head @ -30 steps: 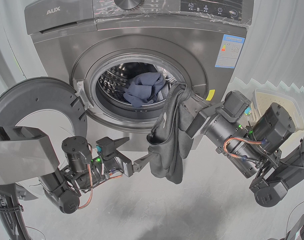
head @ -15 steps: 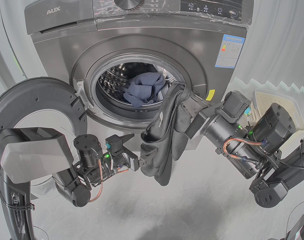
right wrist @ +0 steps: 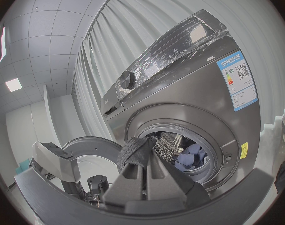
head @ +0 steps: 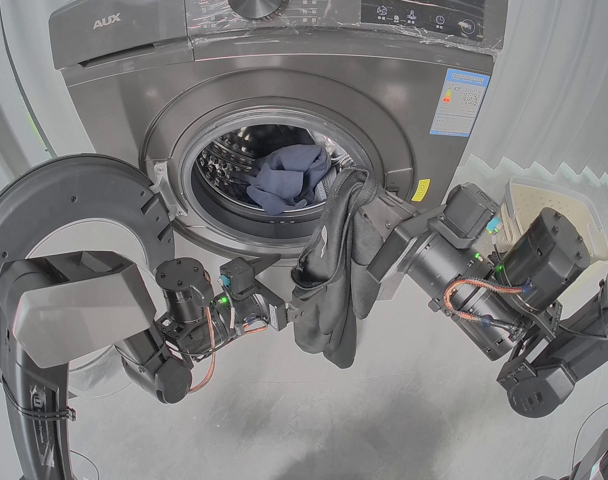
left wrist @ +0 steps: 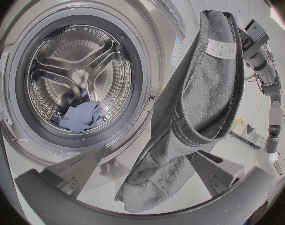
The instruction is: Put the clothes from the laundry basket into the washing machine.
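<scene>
Low and nearest, the left hand (head: 294,311) is spread wide and grips nothing, flanking a limp charcoal garment (head: 334,281) with a white label. The garment dangles from the clamped right hand (head: 374,198) just in front of the open washing machine (head: 271,81). A crumpled blue garment (head: 287,175) lies in the drum beyond.

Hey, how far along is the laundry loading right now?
Done: one blue garment lies in the drum, and the door is open. In hand: the right gripper is shut on a dark garment hanging just outside the opening; the open left gripper brackets its lower part. Left: pushing that piece in, plus whatever the laundry basket holds, which I cannot see into.
</scene>
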Available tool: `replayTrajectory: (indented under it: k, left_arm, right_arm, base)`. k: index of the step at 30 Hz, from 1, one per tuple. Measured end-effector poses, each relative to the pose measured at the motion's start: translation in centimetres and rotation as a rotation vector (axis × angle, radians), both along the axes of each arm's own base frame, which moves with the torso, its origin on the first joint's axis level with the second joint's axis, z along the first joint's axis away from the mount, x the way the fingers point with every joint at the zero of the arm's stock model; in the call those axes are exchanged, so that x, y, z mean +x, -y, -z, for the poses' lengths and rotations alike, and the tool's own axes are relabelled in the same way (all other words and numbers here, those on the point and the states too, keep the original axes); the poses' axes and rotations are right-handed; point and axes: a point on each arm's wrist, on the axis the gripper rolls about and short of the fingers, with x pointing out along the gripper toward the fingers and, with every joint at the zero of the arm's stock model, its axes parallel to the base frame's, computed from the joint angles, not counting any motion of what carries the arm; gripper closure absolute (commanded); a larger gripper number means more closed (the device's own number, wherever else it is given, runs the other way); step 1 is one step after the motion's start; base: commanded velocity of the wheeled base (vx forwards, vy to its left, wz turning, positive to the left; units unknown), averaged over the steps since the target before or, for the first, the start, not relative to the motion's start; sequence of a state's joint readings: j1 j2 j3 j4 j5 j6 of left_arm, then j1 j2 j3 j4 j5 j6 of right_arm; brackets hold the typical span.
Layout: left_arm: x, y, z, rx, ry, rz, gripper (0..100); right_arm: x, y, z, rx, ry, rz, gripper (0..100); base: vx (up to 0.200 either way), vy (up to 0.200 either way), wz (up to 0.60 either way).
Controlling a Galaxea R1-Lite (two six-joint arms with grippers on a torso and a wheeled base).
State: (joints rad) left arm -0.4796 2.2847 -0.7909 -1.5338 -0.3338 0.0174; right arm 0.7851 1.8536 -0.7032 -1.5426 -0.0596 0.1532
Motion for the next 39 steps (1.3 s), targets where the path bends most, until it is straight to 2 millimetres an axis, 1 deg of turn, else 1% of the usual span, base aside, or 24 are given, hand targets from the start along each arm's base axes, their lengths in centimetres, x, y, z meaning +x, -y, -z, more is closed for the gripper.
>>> replayTrajectory:
  k: [8, 9, 14, 19, 25, 29, 34, 39]
  left_arm:
    - [0.2, 0.8, -0.4, -0.015, 0.025, 0.018, 0]
    - [0.2, 0.9, -0.4, -0.016, 0.025, 0.02, 100]
    - [-0.1, 1.9, -0.5, -0.021, 0.033, 0.039, 100]
    - [0.0, 2.2, -1.0, -0.037, 0.052, 0.041, 100]
    - [-0.4, 1.6, -1.4, -0.035, 0.051, 0.032, 100]
    - [-1.2, 0.0, -2.7, -0.037, 0.057, 0.003, 100]
    - [-3.4, -2.8, -4.3, -0.031, 0.039, -0.055, 100]
    - [-5.5, -5.6, -6.7, -0.051, 0.064, -0.12, 100]
  right_arm:
    - [0.0, 0.0, 0.1, -0.001, -0.003, -0.001, 100]
    - [0.0, 0.0, 0.1, -0.001, -0.003, 0.0, 100]
    - [0.0, 0.0, 0.1, -0.001, -0.004, 0.0, 100]
    - [0.0, 0.0, 0.2, -0.003, -0.005, 0.0, 100]
    - [0.1, 0.0, 0.2, -0.003, -0.007, 0.001, 100]
    - [0.1, 0.1, 0.3, -0.005, -0.009, 0.003, 100]
    - [0.1, 0.1, 0.3, -0.006, -0.011, 0.004, 100]
    - [0.0, 0.1, 0.4, -0.006, -0.015, 0.004, 100]
  base:
    - [0.0, 0.0, 0.0]
    - [0.0, 0.0, 0.0]
    - [0.0, 0.0, 0.0]
    - [0.0, 0.0, 0.0]
    - [0.0, 0.0, 0.0]
    - [0.0, 0.0, 0.0]
    - [0.0, 0.0, 0.0]
    - [0.0, 0.0, 0.0]
